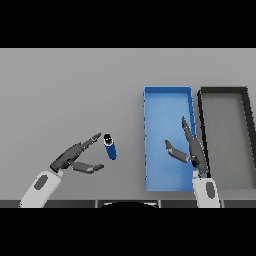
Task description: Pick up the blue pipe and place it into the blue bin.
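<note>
The blue pipe (110,147) is a short dark-blue cylinder with a black open end, standing upright on the grey table left of the blue bin (150,105). My left hand (71,158) is just to the pipe's left, open, its fingers reaching toward the pipe and its thumb spread below; nothing is held. My right hand (194,149) hovers over the right half of the blue bin, open, fingers straight and pointing away from me, thumb out to the left.
A black bin (202,107) with a grey floor stands right beside the blue bin, a narrow gap from its right wall. Grey table (65,90) stretches to the left and back.
</note>
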`<state>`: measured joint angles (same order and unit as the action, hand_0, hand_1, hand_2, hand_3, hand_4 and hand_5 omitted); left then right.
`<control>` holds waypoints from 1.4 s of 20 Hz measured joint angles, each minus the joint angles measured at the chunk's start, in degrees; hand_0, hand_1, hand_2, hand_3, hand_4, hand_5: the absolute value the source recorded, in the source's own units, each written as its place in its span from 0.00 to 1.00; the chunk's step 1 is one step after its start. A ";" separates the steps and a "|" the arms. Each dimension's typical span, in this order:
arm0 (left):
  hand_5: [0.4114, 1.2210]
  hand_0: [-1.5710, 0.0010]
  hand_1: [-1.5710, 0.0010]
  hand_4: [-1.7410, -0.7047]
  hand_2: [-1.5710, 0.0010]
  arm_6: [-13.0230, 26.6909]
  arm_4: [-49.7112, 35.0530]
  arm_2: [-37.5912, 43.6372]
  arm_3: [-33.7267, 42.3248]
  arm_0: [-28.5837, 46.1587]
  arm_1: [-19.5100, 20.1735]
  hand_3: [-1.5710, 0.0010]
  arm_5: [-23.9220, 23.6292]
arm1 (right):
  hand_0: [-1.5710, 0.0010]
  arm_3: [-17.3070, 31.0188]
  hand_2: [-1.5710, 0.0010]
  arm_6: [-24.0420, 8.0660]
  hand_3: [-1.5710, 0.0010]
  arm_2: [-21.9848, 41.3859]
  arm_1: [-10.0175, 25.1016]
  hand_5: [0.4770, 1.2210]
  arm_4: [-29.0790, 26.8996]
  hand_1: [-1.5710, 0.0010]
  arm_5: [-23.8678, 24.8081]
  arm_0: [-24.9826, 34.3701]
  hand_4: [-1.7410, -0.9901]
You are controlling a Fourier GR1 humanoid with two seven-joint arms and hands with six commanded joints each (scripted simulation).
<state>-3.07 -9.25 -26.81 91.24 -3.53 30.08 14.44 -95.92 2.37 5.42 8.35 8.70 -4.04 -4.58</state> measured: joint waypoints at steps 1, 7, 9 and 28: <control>0.10 1.00 1.00 0.51 1.00 -0.67 1.05 -0.75 -0.82 -0.60 -1.49 1.00 -0.48 | 1.00 -0.27 1.00 0.12 1.00 0.51 -0.71 0.23 0.01 1.00 0.00 -0.47 0.59; 0.11 1.00 1.00 0.50 1.00 -0.74 5.01 -2.76 -6.08 -3.93 -8.60 1.00 -4.11 | 1.00 0.00 1.00 1.03 1.00 0.16 -0.30 0.24 -0.71 1.00 -0.85 -1.02 0.56; 0.10 1.00 1.00 0.53 1.00 -2.12 5.22 -2.88 -8.76 -5.25 -10.71 1.00 -4.11 | 1.00 -0.22 1.00 0.74 1.00 -0.09 0.01 0.24 -0.54 1.00 -0.61 -1.36 0.56; 0.93 0.11 0.09 0.06 0.08 -5.20 3.59 -4.19 -13.45 -7.12 -19.38 0.11 -4.77 | 1.00 -0.12 1.00 -0.61 1.00 -0.09 0.61 0.25 0.32 1.00 -0.45 -1.26 0.61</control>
<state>-8.27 -5.66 -31.00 77.79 -10.65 10.70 9.66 -96.04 1.76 5.33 8.96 9.02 -4.49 -5.84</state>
